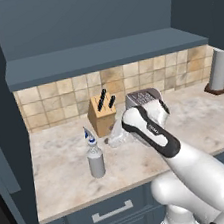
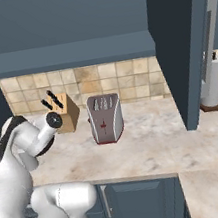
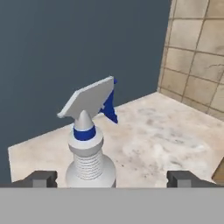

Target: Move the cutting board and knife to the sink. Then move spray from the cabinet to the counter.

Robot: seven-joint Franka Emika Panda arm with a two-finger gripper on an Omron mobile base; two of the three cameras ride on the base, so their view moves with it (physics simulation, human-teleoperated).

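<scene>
Nearest the base, slate-blue drawers (image 1: 110, 212) with silver bar handles run under the front edge of the counter (image 1: 62, 176). The white arm rises from the lower right of the left base view and reaches over the counter toward the left.

The spray (image 1: 94, 157) stands upright on the counter, near the front edge and left of the arm's wrist — grey-white body, blue-and-white trigger nozzle on top. In the hand view the spray (image 3: 89, 144) sits between the two dark fingertips (image 3: 41, 178), closer to the left one; whether it touches that tip I cannot tell. The gripper (image 3: 114, 179) is spread wide and has hold of nothing — the bottle rests on its own base on the marbled stone.

Farther back, a tan knife block (image 1: 102, 114) with black-handled knives stands near the tiled backsplash (image 1: 56, 99), beyond and slightly right of the spray. A silver toaster (image 2: 105, 117) sits right of the block. At far right, a tall grey cylinder (image 1: 220, 71) on a brown base stands by the backsplash.

Above it all, the slate-blue cabinet (image 1: 101, 55) with its flat shelf ledge overhangs the counter.
</scene>
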